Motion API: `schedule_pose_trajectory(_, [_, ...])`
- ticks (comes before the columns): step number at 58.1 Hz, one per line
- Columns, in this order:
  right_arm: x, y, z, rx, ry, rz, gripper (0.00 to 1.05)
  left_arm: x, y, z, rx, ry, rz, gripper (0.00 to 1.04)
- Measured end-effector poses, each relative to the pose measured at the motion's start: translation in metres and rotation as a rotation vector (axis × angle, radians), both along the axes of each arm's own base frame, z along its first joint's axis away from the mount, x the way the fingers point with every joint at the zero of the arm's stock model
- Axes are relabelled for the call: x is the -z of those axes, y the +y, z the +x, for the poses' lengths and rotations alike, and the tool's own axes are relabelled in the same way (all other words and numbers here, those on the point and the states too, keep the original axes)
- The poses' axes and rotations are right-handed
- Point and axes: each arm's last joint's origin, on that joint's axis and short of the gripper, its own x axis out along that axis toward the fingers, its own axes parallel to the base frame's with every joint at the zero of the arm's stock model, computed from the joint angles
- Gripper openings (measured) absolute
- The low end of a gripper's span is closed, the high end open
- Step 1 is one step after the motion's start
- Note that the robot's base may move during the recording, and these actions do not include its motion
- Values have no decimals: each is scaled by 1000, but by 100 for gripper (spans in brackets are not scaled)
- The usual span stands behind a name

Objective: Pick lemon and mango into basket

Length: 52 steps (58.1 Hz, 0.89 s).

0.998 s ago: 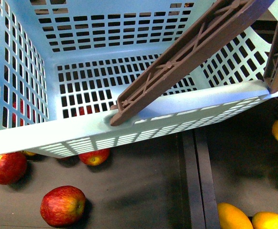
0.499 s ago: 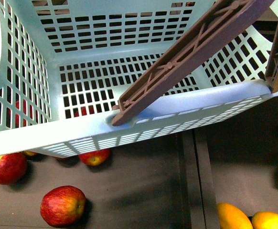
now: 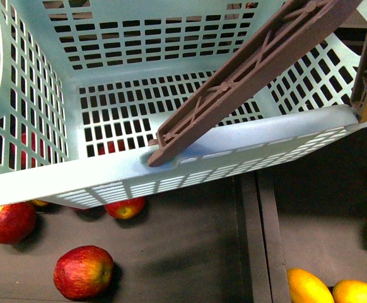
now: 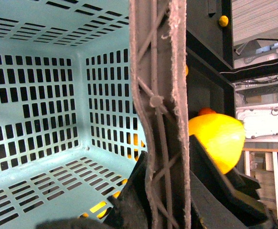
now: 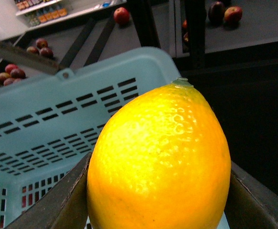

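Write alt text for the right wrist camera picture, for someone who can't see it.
A large yellow lemon fills the frame, clamped between the dark fingers of the right gripper. Behind it is the slotted wall of a turquoise basket, with red apples on dark shelves farther back.

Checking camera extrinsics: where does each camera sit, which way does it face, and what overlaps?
Front: on the body, looking down into the basket and its handle; no arm shows.
Left wrist: on the left arm, looking along the handle into the basket; left hand grips the handle.
Right wrist: on the right arm, facing the basket rim; right hand holds the lemon.
Shared: all see the basket.
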Motion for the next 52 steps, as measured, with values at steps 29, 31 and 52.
schedule_pose_trajectory(29, [8,-16,-11,37,6,30,96,1,-1,1,2,4,2,7])
schedule_pose_trajectory(31, [6,-23,-15,56,-4,34,96,1,0,1,-1,3,4,7])
schedule_pose_trajectory(52, [33,-71,-65,137,-270,-209,40,2,0,1,1,2,5,7])
